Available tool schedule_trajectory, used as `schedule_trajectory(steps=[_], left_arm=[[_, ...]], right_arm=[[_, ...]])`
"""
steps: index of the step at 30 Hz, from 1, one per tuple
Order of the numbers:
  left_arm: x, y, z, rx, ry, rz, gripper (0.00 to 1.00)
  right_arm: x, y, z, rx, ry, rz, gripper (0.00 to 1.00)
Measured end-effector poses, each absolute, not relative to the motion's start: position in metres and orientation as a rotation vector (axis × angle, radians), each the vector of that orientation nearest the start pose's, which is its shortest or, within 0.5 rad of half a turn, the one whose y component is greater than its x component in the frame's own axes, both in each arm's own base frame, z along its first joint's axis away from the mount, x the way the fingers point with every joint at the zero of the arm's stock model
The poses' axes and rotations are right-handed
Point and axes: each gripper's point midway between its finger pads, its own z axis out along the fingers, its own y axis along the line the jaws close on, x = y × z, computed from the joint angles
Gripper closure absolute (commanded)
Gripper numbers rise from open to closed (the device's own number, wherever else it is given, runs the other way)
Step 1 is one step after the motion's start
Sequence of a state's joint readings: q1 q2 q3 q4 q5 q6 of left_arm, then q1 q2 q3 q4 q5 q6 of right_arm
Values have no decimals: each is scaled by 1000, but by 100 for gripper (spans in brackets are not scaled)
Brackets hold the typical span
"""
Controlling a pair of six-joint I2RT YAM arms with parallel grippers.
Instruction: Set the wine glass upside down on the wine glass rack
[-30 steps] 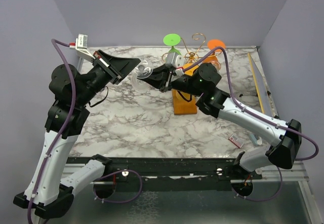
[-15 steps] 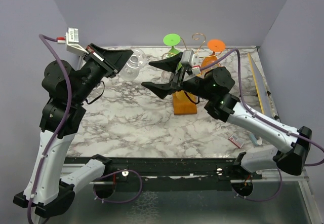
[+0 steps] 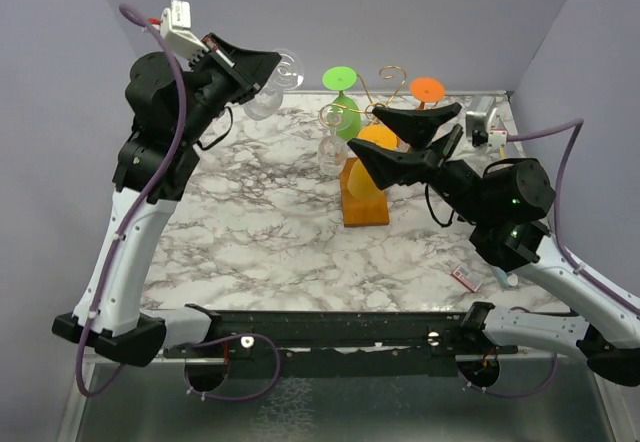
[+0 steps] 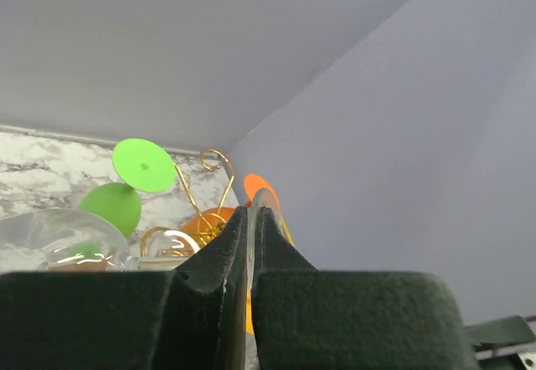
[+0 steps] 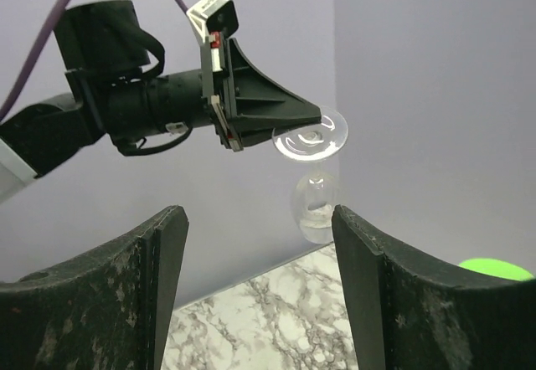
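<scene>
wine glass (image 3: 268, 92) is airborne near the back-L edge of the table (image 3: 250, 232), foot up / bowl down, foot rim pinched btw the pressed-together fingers of the left gripper (image 3: 274, 64). wine glass rack (image 3: 362, 207) sits mid-back w/ green glass (image 3: 340, 78) + orange glass (image 3: 427, 89) hung on it; open gap btw held glass and the green one, back wall close behind. right gripper (image 3: 364, 132) hovers over the rack, spread wide, nothing in it.

The left tool (image 3: 272, 64) now holds the wine glass (image 3: 262, 102) higher and nearer the back wall than before, while the right tool (image 3: 365, 132) now gapes wide and sits drawn back rightward, over the wine glass rack (image 3: 365, 207).
</scene>
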State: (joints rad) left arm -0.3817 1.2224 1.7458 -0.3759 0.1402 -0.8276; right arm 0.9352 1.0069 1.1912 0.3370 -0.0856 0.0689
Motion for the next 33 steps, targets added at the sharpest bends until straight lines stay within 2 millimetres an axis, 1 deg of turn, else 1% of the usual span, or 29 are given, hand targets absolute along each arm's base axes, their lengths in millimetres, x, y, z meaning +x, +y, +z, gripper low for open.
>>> schedule_trajectory(steps=[3,5,11,15,17,21,23,27,30,33], left_arm=[[334,-193,539,-204,1525,-1063,100],[347,-199,542,-191,1520,-1060,100],[381,-220,559,-106,1460,-1101,100],[406,-238,565,-41,1417,-1169,100],[418,-248,562,-15,1396,-1206,100],[441,-264,548,11,1383,-1256,100],[453,-273,540,28,1370,-1291,100],[465,-285,533,62,1352,-1335,100],[471,-292,533,84,1327,-1353,100],[473,-299,537,109,1300,-1380,100]], right_arm=[[193,274,531,-468,988,937,26],[196,269,529,-438,1011,926,26],[200,262,520,-395,1063,916,26],[199,258,520,-378,1077,920,27],[199,255,521,-366,1075,921,27],[201,248,523,-325,1080,909,28],[203,243,521,-299,1091,900,28],[205,238,515,-270,1106,893,28],[203,235,514,-260,1107,899,28],[201,233,515,-252,1105,909,28]])
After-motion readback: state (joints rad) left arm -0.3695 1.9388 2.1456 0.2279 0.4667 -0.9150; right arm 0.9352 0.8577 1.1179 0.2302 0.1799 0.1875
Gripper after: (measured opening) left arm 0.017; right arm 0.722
